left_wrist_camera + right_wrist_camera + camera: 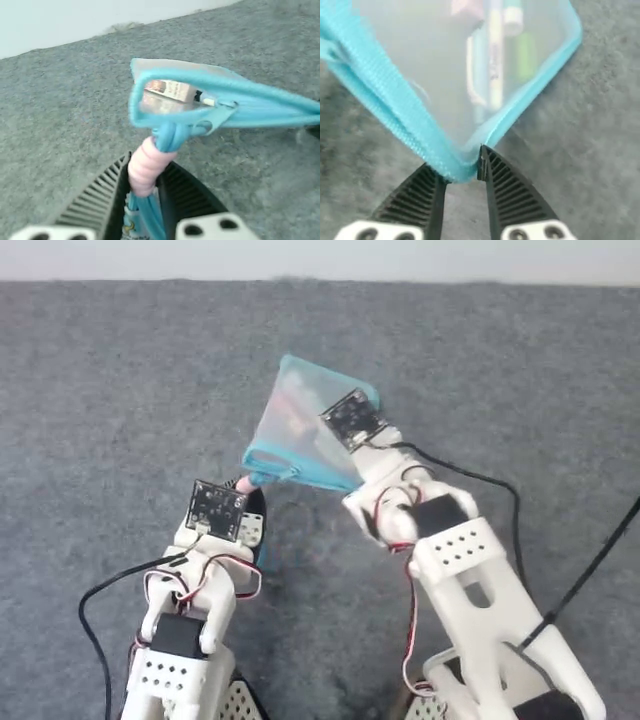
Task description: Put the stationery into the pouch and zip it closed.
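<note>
The pouch (298, 430) is translucent with teal trim and hangs lifted between both arms. My left gripper (252, 488) is shut on the pouch's teal strap (167, 136), which carries a pink wrapped sleeve (144, 167), at the open end. In the left wrist view the gripper (145, 172) holds that strap below the mouth (150, 107), which gapes open with stationery (169, 91) inside; the zipper slider (220, 104) sits partway along. My right gripper (463, 167) is shut on the pouch's (470, 75) other corner. Pens (495, 55) show through its wall.
Grey carpet-like table surface (120, 390) lies all around, with a pale wall (320, 258) along the far edge. Black cables (500, 490) trail beside the right arm, and one (95, 625) loops beside the left arm.
</note>
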You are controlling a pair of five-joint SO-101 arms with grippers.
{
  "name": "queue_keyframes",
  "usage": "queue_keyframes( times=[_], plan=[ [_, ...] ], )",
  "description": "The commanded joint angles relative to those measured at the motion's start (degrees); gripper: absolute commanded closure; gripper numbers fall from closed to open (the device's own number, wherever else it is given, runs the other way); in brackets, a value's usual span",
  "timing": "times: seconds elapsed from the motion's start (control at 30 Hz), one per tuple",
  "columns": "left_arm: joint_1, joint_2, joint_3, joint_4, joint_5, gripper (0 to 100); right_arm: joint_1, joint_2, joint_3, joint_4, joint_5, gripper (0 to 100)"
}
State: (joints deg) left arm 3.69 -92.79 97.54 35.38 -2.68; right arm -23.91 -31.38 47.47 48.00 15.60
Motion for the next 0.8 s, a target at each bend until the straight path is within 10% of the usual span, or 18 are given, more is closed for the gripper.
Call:
queue_keyframes(
  times=[0.0, 0.4, 0.77],
  plan=[
    [-2.1, -1.1, -2.2, -2.4, 0.8, 99, 5.8, -1.0, -0.1, 0.5, 1.1, 99.3],
    [-1.9, -1.1, -2.2, -2.4, 0.7, 99, 13.7, -1.1, 0.0, 0.7, 3.2, 99.3],
    [-1.8, -1.1, -2.0, -2.4, 0.7, 99, -6.0, -10.5, -0.1, 10.2, 5.4, 75.7]
  ],
)
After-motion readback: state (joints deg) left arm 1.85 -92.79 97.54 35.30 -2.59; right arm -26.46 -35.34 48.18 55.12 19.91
